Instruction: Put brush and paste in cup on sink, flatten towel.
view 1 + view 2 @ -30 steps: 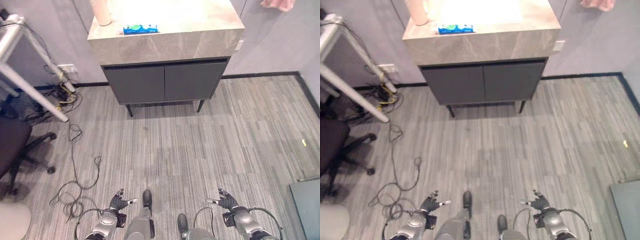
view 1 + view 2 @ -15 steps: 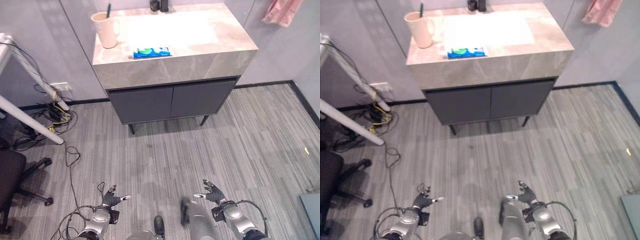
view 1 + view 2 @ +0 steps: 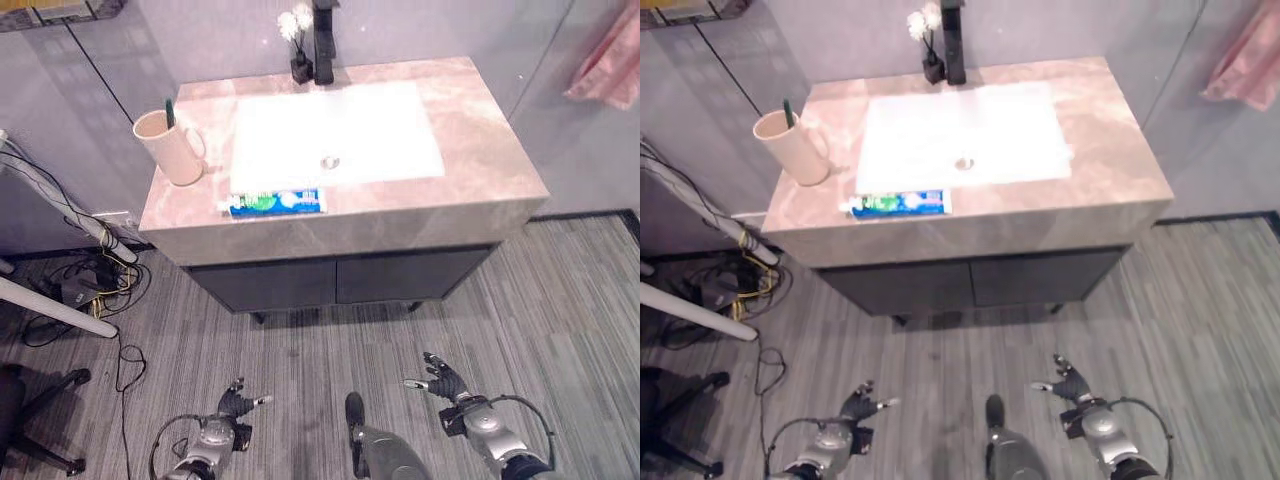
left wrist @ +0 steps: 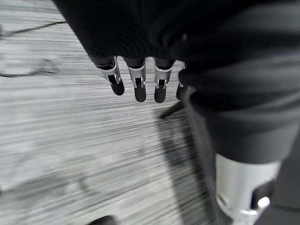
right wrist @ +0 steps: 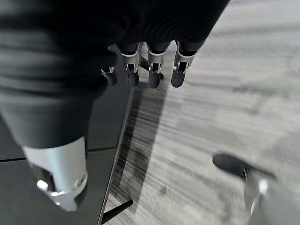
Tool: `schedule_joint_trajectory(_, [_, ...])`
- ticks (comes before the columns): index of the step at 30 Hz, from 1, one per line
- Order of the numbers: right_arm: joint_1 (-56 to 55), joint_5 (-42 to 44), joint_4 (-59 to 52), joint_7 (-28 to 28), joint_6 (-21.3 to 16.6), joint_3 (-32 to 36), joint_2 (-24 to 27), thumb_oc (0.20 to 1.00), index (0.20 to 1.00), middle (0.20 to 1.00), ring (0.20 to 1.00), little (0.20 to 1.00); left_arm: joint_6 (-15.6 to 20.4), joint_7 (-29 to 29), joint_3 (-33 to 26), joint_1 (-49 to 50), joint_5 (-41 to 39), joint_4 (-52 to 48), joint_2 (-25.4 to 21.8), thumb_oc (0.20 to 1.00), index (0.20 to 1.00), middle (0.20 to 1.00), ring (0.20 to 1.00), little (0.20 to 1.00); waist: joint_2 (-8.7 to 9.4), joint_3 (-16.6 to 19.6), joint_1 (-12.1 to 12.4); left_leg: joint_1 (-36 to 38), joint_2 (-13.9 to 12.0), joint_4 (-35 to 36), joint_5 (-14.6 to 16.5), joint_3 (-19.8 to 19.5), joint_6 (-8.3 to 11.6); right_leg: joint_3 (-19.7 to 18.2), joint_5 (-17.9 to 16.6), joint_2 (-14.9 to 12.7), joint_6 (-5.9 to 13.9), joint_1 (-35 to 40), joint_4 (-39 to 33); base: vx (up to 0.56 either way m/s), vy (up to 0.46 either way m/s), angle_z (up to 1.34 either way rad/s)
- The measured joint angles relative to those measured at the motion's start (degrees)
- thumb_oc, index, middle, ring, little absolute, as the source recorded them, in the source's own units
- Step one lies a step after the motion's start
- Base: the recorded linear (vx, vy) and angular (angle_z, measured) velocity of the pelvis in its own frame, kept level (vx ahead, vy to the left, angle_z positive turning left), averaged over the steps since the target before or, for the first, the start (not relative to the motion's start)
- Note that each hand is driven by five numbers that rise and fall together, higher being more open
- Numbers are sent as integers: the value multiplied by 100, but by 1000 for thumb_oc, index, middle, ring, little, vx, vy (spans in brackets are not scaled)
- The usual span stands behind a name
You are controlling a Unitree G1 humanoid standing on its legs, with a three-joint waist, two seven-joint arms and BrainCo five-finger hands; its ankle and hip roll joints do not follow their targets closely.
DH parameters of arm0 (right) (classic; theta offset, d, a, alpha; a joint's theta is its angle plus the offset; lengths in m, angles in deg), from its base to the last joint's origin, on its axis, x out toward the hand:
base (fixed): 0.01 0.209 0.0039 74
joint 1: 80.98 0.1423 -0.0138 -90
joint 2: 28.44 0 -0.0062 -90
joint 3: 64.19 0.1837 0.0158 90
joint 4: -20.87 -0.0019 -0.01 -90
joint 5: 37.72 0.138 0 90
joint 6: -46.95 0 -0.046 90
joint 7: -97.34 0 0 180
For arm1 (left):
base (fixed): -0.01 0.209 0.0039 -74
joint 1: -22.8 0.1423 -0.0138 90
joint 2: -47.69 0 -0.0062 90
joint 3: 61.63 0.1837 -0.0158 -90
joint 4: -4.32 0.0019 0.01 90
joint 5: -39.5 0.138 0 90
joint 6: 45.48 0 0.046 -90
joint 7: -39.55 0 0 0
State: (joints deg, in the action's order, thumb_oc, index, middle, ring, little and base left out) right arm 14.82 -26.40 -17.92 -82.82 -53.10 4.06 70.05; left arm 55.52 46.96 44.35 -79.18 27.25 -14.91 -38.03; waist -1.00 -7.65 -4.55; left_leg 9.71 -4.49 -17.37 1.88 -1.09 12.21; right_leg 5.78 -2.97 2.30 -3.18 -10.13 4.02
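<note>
Left eye view: more of the sink counter [image 3: 470,195] is framed than a second ago; an approach is judged underway.
Towel [image 3: 612,70]: pink, cut off at the edge.
Cup [image 3: 172,146]: brush [image 3: 169,111] already inside.
Paste [image 3: 274,202]: flat at the counter's front.
Left hand [image 3: 236,406], right hand [image 3: 446,381]: low, fingers loose, nothing held.

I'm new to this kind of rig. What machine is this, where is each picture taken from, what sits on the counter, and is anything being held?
A two-legged robot looks down from a pair of head cameras; two more cameras sit on its wrists, looking along the fingers at the floor. Its left hand and right hand hang low, fingers relaxed, holding nothing. Ahead stands a sink counter. On it: a cup with a brush already standing inside, a tube of paste lying by the front edge, a tap and a small flower vase. A pink towel hangs on the wall to the right.
</note>
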Motion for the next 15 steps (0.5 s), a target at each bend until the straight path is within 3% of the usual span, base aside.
schedule_joint_trajectory(4, [-44, -221, 12, 7, 2, -121, 52, 1000, 1000, 1000, 1000, 1000, -8, -3, 14, 30, 4, -3, 11, 1000, 1000, 1000, 1000, 1000, 167, 51, -16, -571, -72, -1105, -395, 39, 75, 24, 177, 34, -309, 167, -27, 184, -111, 6])
schedule_joint_trajectory(6, [-128, -312, 109, 12, 22, -138, 31, 1000, 1000, 1000, 1000, 1000, -13, -3, 24, 20, 27, -5, 9, 1000, 1000, 1000, 1000, 1000, 228, 35, -14, -807, -133, -1175, -297, 201, 21, 80, 255, -2, -352, 350, -134, 249, -1, 21])
schedule_joint_trajectory(8, [-256, -312, 177, 16, 32, -125, -13, 1000, 1000, 1000, 1000, 1000, -18, -2, 85, 16, 152, -2, -8, 1000, 1000, 1000, 1000, 1000, 343, 22, -35, -774, -157, -354, -7, 551, -169, 139, 135, -84, -342, 665, -527, 166, 48, 31])
schedule_joint_trajectory(9, [-312, -317, 188, 7, 32, -135, -22, 1000, 1000, 1000, 1000, 1000, 3, -2, 84, 11, 181, -49, -33, 1000, 1000, 1000, 1000, 1000, 376, 30, -12, -854, -162, 356, 11, 673, -200, 127, 145, -146, -275, 742, -674, 244, 105, 3])
schedule_joint_trajectory(10, [-332, -322, 213, 7, 33, -134, -50, 1000, 1000, 1000, 1000, 1000, -8, 11, 74, 51, 209, -4, -61, 1000, 1000, 1000, 1000, 1000, 346, 20, 62, -959, -183, 1625, -37, 789, -198, 79, 57, -140, -223, 865, -898, 244, 121, -15])
schedule_joint_trajectory(11, [-332, -322, 217, 11, 33, -138, -69, 1000, 1000, 1000, 1000, 1000, -13, 16, 74, 91, 210, -4, -81, 1000, 1000, 1000, 1000, 1000, 320, 13, 58, -1141, -197, 1773, -119, 791, -172, 69, 61, -134, -204, 869, -898, 293, 152, -19])
schedule_joint_trajectory(12, [-293, -331, 257, 24, 32, -203, -105, 1000, 1000, 1000, 1000, 1000, -16, 34, 99, 109, 209, 26, -94, 1000, 1000, 1000, 1000, 1000, 303, 4, 81, -1358, -189, 2278, -313, 726, -172, -17, 168, -138, 4, 901, -902, 221, 129, -14])
schedule_joint_trajectory(13, [-272, -357, 301, 23, 32, -237, -132, 1000, 1000, 1000, 1000, 1000, -15, 38, 107, 115, 208, 24, -101, 1000, 1000, 1000, 1000, 1000, 289, -4, 106, -1535, -206, 2340, -459, 627, -189, -45, 193, -135, 81, 915, -920, 269, 163, -38])
schedule_joint_trajectory(14, [-248, -440, 318, 21, 32, -327, -151, 1000, 1000, 1000, 1000, 1000, -18, 42, 115, 171, 209, 5, -103, 1000, 1000, 1000, 1000, 1000, 240, -12, 218, -1806, -305, 2336, -788, 638, -169, -208, 191, -86, 87, 958, -899, 216, 129, -65])
schedule_joint_trajectory(15, [-240, -491, 321, 8, 32, -369, -147, 1000, 1000, 1000, 1000, 1000, -19, 47, 103, 250, 207, -44, -106, 1000, 1000, 1000, 1000, 1000, 190, -34, 267, -1848, -341, 2334, -883, 615, -227, -386, 176, -38, 111, 1022, -897, 202, 141, -88])
